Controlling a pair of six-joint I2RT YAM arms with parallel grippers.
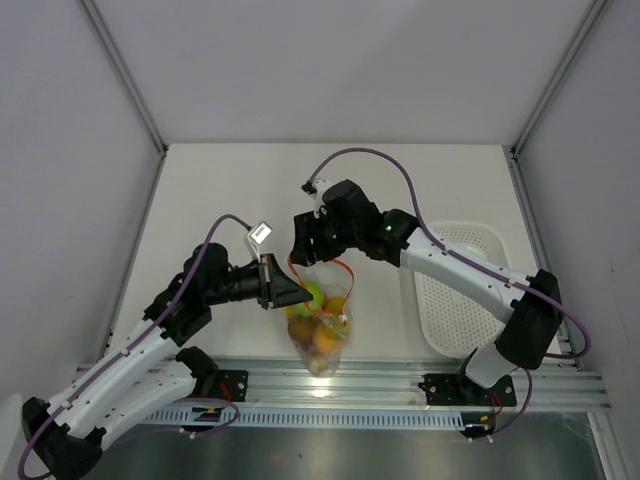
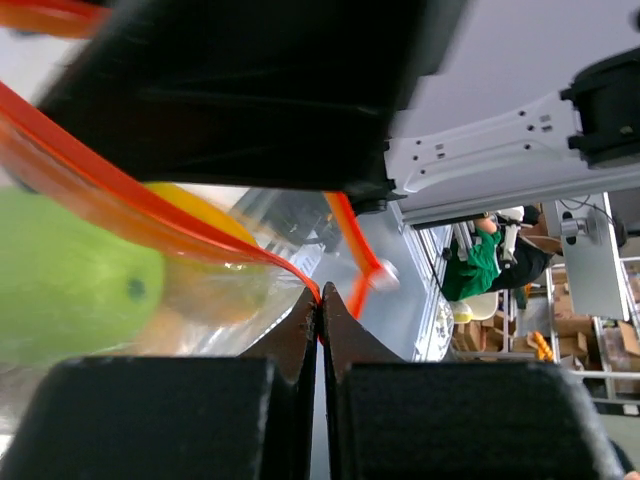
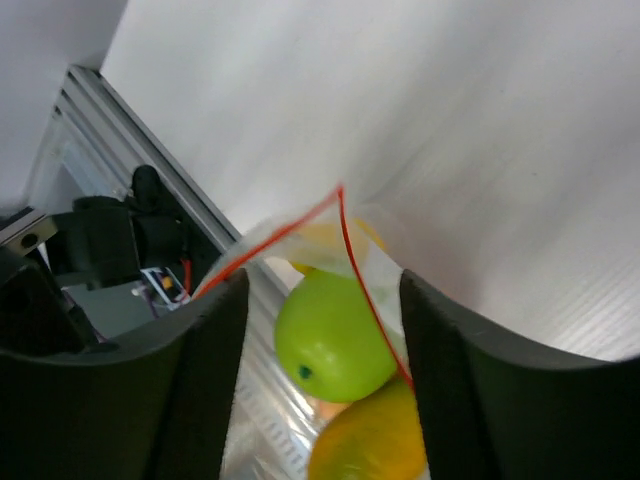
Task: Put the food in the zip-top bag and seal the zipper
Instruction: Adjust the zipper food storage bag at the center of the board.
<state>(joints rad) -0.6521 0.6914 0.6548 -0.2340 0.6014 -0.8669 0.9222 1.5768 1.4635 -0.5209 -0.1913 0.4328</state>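
The zip-top bag (image 1: 322,335) hangs near the table's front edge with the food inside: a green round fruit (image 3: 335,335), an orange one (image 3: 375,440) and a yellow one (image 2: 200,215). My left gripper (image 2: 320,300) is shut on the orange-red zipper (image 2: 150,220) partway along the mouth, which it holds up from the left (image 1: 292,292). My right gripper (image 3: 322,290) is open just above the mouth; its fingers (image 3: 215,360) stand either side of the green fruit and of the zipper (image 3: 360,270), gripping nothing. The mouth gapes open.
A white perforated tray (image 1: 462,290) lies at the right, beneath the right arm. The aluminium rail (image 1: 400,375) with both arm bases runs along the front edge, right below the bag. White walls close in the table on three sides.
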